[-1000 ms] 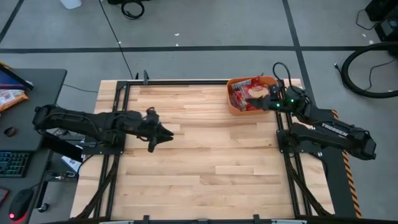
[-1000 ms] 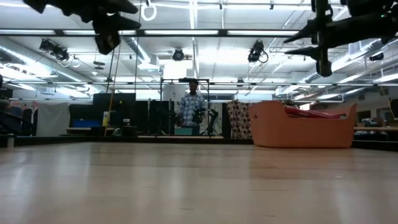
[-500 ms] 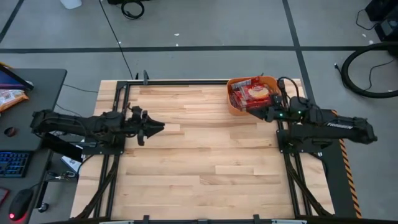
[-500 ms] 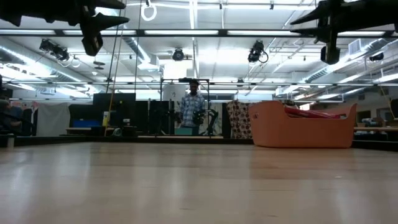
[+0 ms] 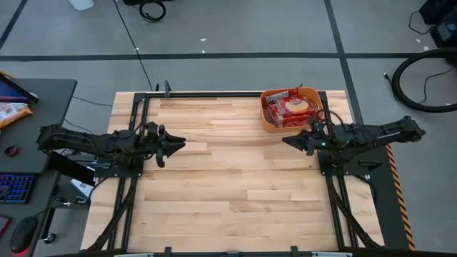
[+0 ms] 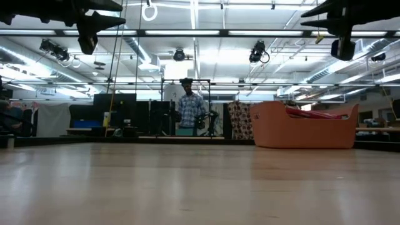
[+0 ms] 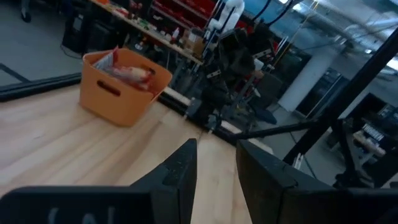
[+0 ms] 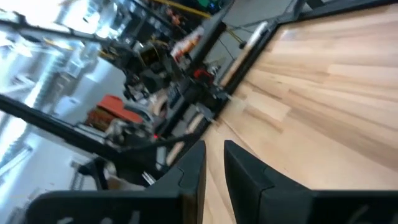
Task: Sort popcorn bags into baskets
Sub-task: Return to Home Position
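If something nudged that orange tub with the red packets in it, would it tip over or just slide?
Probably slide: the orange tub sits low and wide on the smooth wooden table. It is likely light, since the red packets inside look flat and thin. Its walls look fairly stiff.

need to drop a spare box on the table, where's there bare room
Bare wood runs across the middle and whole near half of the table, between the left end effector and right end effector. The far left corner is free too. Crowded only at the far right corner: the tub full of bags.
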### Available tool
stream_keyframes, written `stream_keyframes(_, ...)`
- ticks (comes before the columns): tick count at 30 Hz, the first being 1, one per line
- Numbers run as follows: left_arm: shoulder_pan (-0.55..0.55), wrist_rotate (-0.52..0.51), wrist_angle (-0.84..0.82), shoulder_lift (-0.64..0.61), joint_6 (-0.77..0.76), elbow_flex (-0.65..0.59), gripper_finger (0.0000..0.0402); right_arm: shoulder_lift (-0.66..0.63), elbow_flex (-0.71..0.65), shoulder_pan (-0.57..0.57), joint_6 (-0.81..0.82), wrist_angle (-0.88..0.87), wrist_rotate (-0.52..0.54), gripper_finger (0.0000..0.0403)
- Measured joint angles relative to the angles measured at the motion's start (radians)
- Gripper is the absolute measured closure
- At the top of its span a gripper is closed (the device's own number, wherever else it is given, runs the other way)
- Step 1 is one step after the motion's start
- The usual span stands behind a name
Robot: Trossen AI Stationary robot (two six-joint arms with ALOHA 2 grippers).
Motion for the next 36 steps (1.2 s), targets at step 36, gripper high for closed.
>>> stream_keyframes(36,-0.005,0.005,-0.129,-0.454,-0.197,-0.289,0.0393,-0.388,-0.156,0.077,-0.31,0.007,0.01,0.038)
